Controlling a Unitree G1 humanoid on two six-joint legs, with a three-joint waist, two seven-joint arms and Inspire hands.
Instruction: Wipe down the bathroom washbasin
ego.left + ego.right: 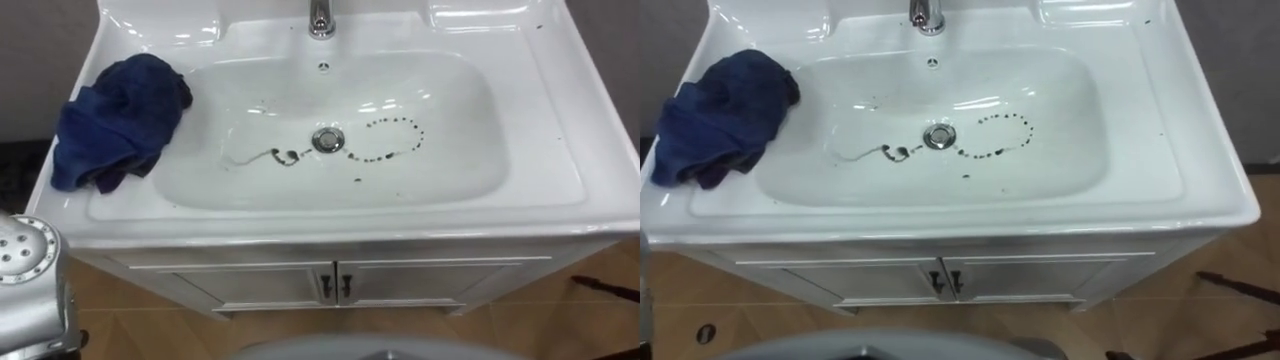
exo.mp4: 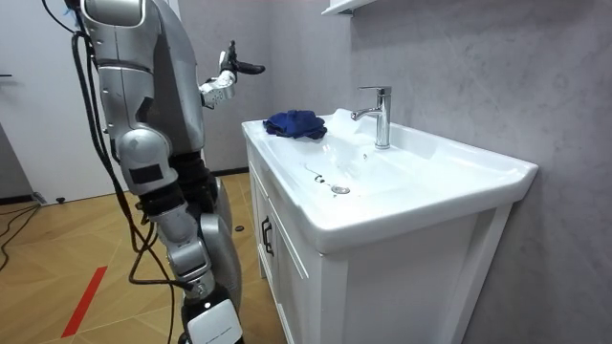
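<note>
From where I stand the robot is square to the white cabinet [image 1: 240, 285], its doors closed; nothing has been picked up yet, so I judge the job to be at its first step, fetching the cloth. Its right hand [image 2: 210, 325] hangs low at its side and is cut off by the room view's bottom edge; I cannot tell how its fingers are set. Its left hand [image 2: 227, 81] is raised out to the side near the wall, fingers stretched and holding nothing, short of the cloth. Over the basin [image 1: 330, 225] rim, the bowl holds no water I can make out; dark marks [image 1: 400, 135] loop in dots to the right of the drain [image 1: 328, 139], and a squiggle trails to its left. The blue cloth [image 1: 118, 120] lies bunched on the basin's left ledge, spilling over the bowl's edge; the tap [image 1: 320, 18] stands at the back. Next the left hand must come down and close on that cloth.
</note>
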